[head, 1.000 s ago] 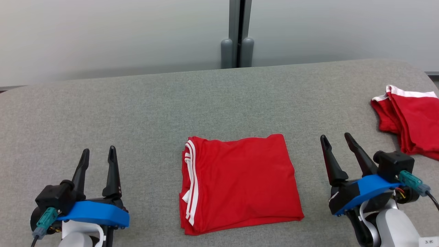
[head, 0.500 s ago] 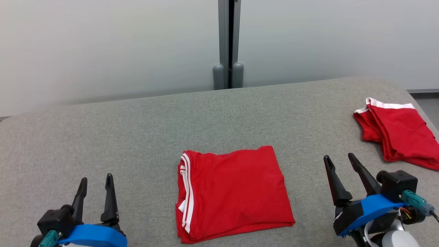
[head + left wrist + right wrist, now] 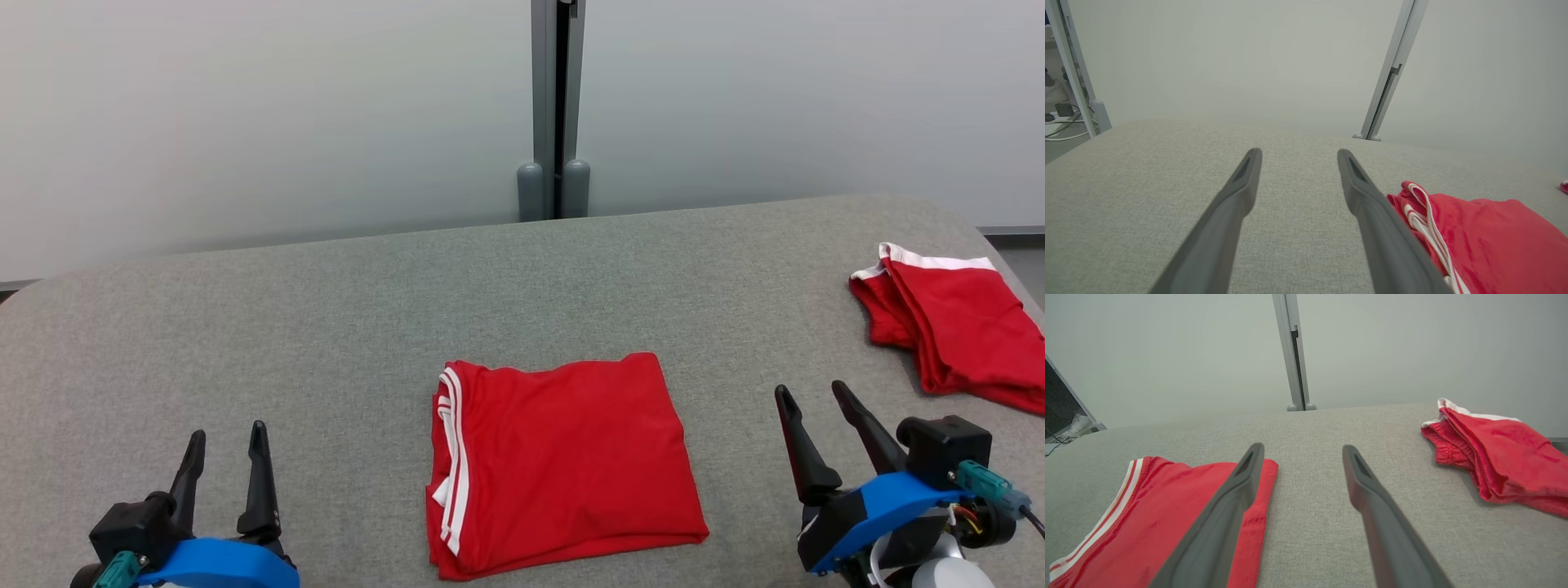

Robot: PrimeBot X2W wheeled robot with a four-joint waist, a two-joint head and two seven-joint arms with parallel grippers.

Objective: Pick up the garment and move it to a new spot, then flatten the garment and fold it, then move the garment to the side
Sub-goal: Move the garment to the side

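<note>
A red garment (image 3: 563, 461) with white stripes along its left edge lies folded into a flat rectangle on the grey table (image 3: 326, 327), near the front middle. In the left wrist view the garment (image 3: 1486, 237) lies right of my fingers; in the right wrist view the garment (image 3: 1155, 522) lies left of them. My left gripper (image 3: 226, 437) rests open at the lower left, well apart from the cloth. Over at the lower right my right gripper (image 3: 812, 392) also stands open with nothing between its fingers, a short way right of the garment's edge.
A second red garment (image 3: 951, 327) with a white band lies loosely folded at the table's far right edge, also visible as a red garment (image 3: 1494, 457) in the right wrist view. A grey post (image 3: 555, 106) and pale wall stand behind the table.
The head camera has tilted, so the whole picture has shifted downward. Both grippers stay open; the garment lies as before.
</note>
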